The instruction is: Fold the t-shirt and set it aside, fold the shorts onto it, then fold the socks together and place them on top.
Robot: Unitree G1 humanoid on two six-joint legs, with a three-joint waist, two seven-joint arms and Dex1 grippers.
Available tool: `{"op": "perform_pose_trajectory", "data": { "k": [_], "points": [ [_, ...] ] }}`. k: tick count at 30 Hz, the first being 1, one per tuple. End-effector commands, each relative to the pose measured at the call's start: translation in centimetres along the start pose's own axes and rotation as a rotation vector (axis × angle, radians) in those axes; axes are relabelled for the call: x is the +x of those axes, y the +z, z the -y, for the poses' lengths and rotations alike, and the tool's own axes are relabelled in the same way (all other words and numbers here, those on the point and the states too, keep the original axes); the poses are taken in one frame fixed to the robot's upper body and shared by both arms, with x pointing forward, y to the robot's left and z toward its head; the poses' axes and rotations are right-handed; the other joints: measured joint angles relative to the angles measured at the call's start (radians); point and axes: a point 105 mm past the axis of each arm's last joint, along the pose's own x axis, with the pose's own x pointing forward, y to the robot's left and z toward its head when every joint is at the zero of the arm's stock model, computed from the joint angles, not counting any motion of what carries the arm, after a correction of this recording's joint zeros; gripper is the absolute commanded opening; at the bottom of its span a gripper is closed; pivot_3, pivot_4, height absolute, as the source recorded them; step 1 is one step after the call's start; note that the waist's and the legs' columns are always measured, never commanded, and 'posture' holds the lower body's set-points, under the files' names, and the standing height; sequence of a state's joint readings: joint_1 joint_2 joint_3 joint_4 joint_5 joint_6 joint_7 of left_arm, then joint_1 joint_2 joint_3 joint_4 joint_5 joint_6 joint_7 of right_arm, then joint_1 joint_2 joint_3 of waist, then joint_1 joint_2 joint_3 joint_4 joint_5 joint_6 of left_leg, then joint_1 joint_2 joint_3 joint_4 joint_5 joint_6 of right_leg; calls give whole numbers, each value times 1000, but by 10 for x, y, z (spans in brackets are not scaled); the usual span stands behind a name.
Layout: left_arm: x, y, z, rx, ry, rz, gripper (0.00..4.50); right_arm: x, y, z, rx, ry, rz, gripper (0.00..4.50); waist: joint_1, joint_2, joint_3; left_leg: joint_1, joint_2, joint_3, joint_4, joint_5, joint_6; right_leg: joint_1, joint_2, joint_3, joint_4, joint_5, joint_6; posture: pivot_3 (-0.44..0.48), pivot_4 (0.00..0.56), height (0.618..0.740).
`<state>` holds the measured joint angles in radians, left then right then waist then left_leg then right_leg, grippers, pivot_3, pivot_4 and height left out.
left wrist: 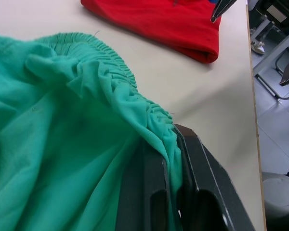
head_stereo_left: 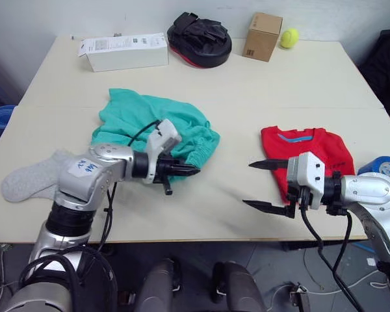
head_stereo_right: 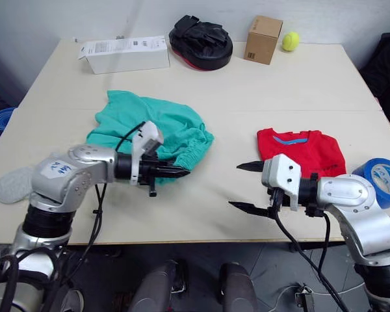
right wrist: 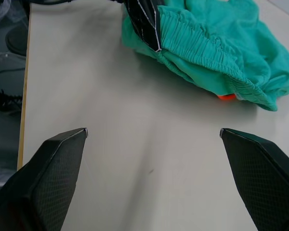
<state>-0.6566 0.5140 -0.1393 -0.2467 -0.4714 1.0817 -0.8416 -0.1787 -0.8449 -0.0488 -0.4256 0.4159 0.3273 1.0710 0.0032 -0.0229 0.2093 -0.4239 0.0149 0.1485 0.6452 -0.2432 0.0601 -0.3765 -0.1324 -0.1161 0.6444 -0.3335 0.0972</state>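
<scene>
The teal-green shorts [head_stereo_left: 153, 123] lie crumpled at the table's middle left. My left gripper [head_stereo_left: 185, 170] is shut on their gathered waistband [left wrist: 149, 113] at the near right edge. A bit of the orange drawstring [right wrist: 226, 96] peeks from under the waist. The red t-shirt [head_stereo_left: 305, 151] lies folded at the right, blue neck band up. My right gripper [head_stereo_left: 260, 185] hovers open just left of the shirt and near the front edge, with bare table between its fingers [right wrist: 62, 159]. A light grey sock [head_stereo_left: 32, 175] lies at the near left, behind my left arm.
Along the far edge stand a white box [head_stereo_left: 123, 52], a black padded mitt [head_stereo_left: 200, 39], a cardboard box [head_stereo_left: 262, 36] and a yellow ball [head_stereo_left: 289, 38]. A blue tape roll [head_stereo_left: 383, 170] sits at the right edge beside the shirt.
</scene>
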Motion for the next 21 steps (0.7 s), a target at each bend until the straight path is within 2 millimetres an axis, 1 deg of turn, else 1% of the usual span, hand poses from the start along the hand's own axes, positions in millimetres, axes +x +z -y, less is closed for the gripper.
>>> {"op": "perform_pose_trajectory", "data": {
  "k": [1, 6, 10, 12, 13, 15, 19, 21],
  "points": [
    [11, 11, 15, -11, -76, 50, 21, -2, 9, 0, -51, 1, 17, 4500, 0, 0, 0, 0, 0, 0, 0, 0, 0, 0, 0, 0, 0, 0, 0, 0, 150, 740],
    [25, 19, 21, -44, -120, 73, 21, 1, 19, 1, -26, -2, 64, 4500, 0, 0, 0, 0, 0, -1, 1, 0, 0, 1, 0, -1, 0, 0, 0, 0, 150, 740],
    [27, 22, 25, -37, -130, 80, 21, 3, 23, 2, -15, -5, 80, 4500, 0, 0, 0, 0, 0, -1, 1, 0, 0, 1, 0, -1, 0, 0, 0, 0, 150, 740],
    [21, 28, 28, -51, -153, 110, 661, 3, 25, 1, -11, -4, 85, 4500, 0, 0, 0, 0, 0, -1, 1, 0, 0, 1, 0, -1, 0, 0, 0, 0, 150, 740],
    [15, 33, 32, -58, -179, 137, 866, 4, 25, 1, -10, -3, 87, 4500, -1, 0, 0, 0, 0, -1, 1, 0, 0, 1, 0, -1, 0, 0, 0, 0, 150, 740],
    [4, 39, 39, -54, -215, 173, 1445, 4, 26, 0, -8, -1, 89, 4500, -1, 0, 0, 0, 0, -2, 1, 0, 0, 1, 0, -1, 0, 0, 0, 0, 150, 740],
    [-31, 53, 46, -26, -238, 249, 2744, 6, 26, -3, -17, 12, 88, 4500, -4, 0, 0, 0, 0, -2, 0, 0, 0, 1, 0, -1, 0, 0, 0, 0, 150, 740],
    [-48, 56, 39, -16, -183, 261, 3357, 7, 26, -2, -18, 16, 86, 4500, -4, 0, 0, 0, 0, -2, 0, 0, 0, 1, 0, -1, 0, 0, 0, 0, 150, 740]
  ]
}}
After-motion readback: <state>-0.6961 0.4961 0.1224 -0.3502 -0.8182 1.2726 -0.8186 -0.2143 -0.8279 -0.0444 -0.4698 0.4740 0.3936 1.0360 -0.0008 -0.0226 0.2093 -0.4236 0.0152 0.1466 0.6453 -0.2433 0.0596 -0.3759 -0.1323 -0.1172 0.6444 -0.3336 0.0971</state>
